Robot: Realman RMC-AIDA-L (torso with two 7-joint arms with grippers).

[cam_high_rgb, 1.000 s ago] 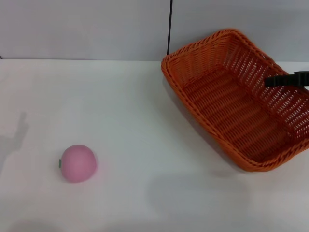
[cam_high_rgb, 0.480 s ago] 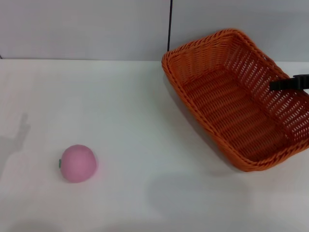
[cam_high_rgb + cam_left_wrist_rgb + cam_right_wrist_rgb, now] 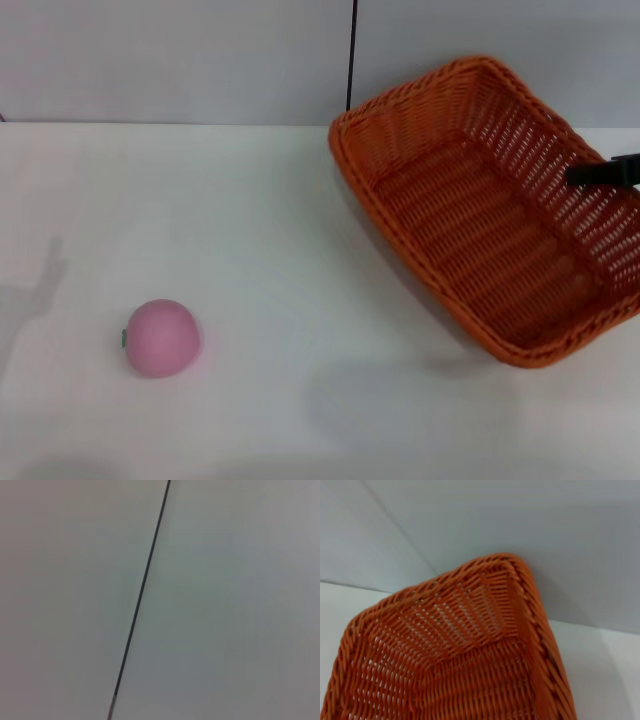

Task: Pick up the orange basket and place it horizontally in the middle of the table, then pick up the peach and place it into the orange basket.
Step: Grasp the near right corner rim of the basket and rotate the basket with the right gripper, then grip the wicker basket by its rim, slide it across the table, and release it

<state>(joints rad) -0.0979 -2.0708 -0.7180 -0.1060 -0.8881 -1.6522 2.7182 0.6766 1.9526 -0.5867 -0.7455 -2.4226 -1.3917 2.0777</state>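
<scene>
- The right pincer (image 3: 603,174) shows only as a dark tip coming in from the right edge of the head view, at the basket's right-hand wall. Its fingers are closing on the wicker.
- The left pincer is nowhere in view; its wrist camera shows only a pale wall with a dark seam.
- Directly under and around the right pincer is the basket (image 3: 480,200), lying at an angle, one corner toward the back wall and its near end swung out to the right. It sits to the right of the counter's middle.
- The basket is empty: bare woven floor and open-weave sides in both the head view and the right wrist view (image 3: 470,645).
- Well away from the pincer, across the counter (image 3: 250,220) to the left and nearer the robot, rests the peach (image 3: 161,338), alone and untouched.
- The step in hand looks like moving the basket, so the task is in its early part.
- To do it well, the grip should sit firmly on the braided rim, since the open weave may flex or slip.
- The basket needs turning so its long side runs across the counter, then setting down flat at the middle.
- Keep the swing clear of the peach; a nudge would roll it.
</scene>
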